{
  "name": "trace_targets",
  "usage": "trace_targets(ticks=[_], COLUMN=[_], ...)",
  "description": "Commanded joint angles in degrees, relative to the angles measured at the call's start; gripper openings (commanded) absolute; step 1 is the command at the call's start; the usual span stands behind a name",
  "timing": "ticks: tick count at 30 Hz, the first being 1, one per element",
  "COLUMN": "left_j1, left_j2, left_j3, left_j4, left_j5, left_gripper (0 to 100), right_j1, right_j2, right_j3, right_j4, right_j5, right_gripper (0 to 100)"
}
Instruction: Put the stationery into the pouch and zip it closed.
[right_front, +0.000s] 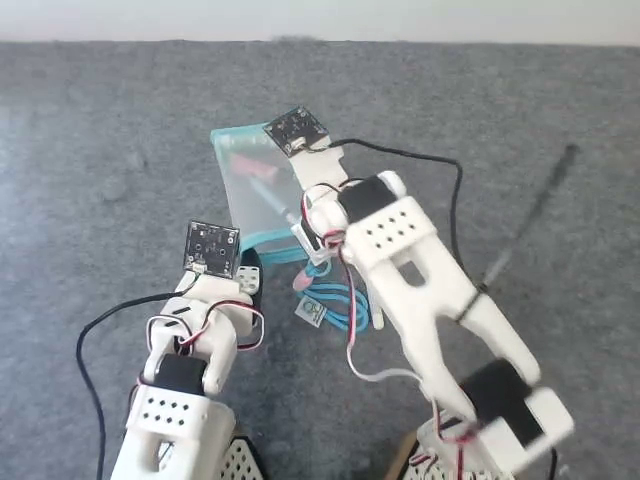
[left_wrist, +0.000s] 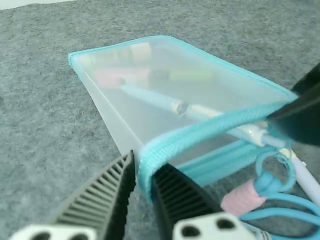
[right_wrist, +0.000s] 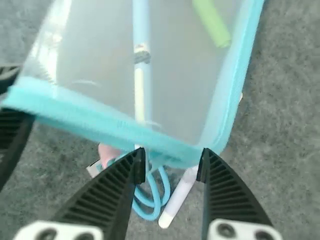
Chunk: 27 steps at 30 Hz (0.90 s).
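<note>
The translucent plastic pouch with a teal zipper edge (right_front: 250, 190) lies on the grey felt-covered worktop (right_front: 100, 150) between the two arms, its mouth turned toward them. The left gripper (left_wrist: 142, 182) has its black ribbed fingers pinched together on one end of the zipper band, which seems meant to anchor that corner so the pouch cannot slide. The right gripper (right_wrist: 170, 167) sits at the opposite end of the mouth, its fingers still part open around the corner of the pouch, which sits ungripped between them. Held only by the left gripper, the zipper band is raised off the worktop.

Inside the pouch lie a slim light-blue and white pen (left_wrist: 150, 97), a pale green stick (right_wrist: 212, 22) and something pink that is too blurred to name. Just outside the mouth are a looped blue cord (right_front: 340, 305) with a pink piece (left_wrist: 242, 200) on it and a white pen (right_wrist: 177, 197). Packing therefore looks unfinished, and the zipper is not yet closed.
</note>
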Motion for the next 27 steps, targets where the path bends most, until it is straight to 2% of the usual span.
trace_targets(ticks=[1, 10, 18, 27], left_j1=[0.0, 0.0, 0.0, 0.0], left_j2=[-1.0, -0.9, -0.8, -0.8], left_j3=[-1.8, -1.8, -1.7, -1.7], left_j4=[-1.7, -1.6, -1.6, -1.6], left_j5=[1.0, 1.0, 1.0, 1.0], left_gripper=[1, 1, 1, 1], right_j1=[0.3, 0.3, 0.3, 0.3], right_j2=[-10.5, -13.9, -7.6, 0.6], right_j3=[2.5, 18.5, 16.5, 7.2], right_j4=[0.6, -9.1, -12.5, -13.5], right_j5=[-0.5, -0.4, -0.5, -0.8], right_gripper=[18.8, 18.7, 18.7, 18.7])
